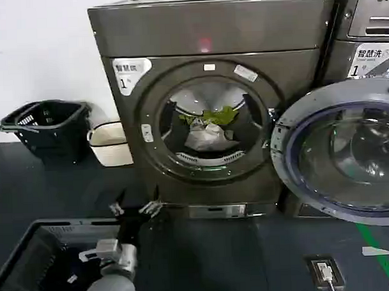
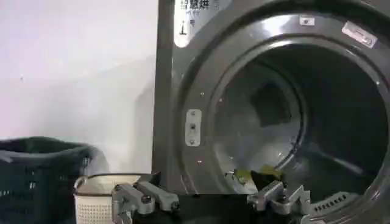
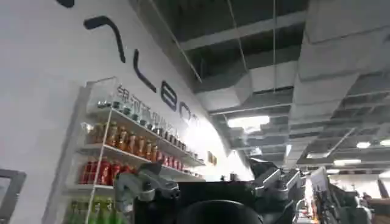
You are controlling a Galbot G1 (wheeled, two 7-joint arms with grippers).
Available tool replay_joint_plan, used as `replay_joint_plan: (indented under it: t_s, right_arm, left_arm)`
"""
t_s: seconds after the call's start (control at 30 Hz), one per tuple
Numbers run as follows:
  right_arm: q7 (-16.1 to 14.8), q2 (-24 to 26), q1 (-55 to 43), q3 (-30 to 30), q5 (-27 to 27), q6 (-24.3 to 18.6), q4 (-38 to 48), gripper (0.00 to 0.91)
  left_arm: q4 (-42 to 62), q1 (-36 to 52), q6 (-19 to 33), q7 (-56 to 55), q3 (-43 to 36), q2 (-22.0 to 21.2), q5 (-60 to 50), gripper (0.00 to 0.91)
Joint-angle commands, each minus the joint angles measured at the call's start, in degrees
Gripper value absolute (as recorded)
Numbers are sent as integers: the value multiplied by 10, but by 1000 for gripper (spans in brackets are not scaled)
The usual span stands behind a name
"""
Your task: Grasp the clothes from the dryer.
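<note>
Hovering: left end effector (image 1: 134, 209) open, below dryer (image 1: 212, 100).

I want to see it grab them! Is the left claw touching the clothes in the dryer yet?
Apart. In the head view the left claw is open, low in front of the dryer, while the clothes lie inside the drum.

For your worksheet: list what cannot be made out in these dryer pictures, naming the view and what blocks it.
1. Head view: lower part of the white and yellow-green clothes, behind the dark bronze-grey dryer porthole rim.
2. Left wrist view: the clothes, a yellow scrap at the rim.
3. Left wrist view: open left gripper, cut by the edge.
4. Head view: sticker print, too small.
</note>
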State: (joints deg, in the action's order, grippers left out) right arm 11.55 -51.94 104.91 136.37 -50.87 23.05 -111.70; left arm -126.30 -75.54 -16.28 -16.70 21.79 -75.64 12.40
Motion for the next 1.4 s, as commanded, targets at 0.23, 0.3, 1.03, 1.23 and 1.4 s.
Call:
replay_joint_plan:
  t_s: [0.23,0.3,1.03,1.23,1.4]
  right_arm:
    - [-10,-6,3,-1,-13,-10,-10,907]
    - [-10,-6,2,-1,-14,-11,-10,907]
    - [-10,-7,-2,-5,-14,-21,-13,907]
    - [-11,-7,-3,-4,-14,-23,-12,907]
    - [-11,-7,-4,-6,-14,-26,-12,907]
  left_arm:
    - [-6,-6,2,2,3,-2,-3,907]
    - [-6,-7,2,3,1,-2,-3,907]
    - [-1,-5,1,7,-12,-6,1,907]
    - [0,-3,0,8,-13,-9,2,907]
    - [0,-3,1,9,-13,-9,2,907]
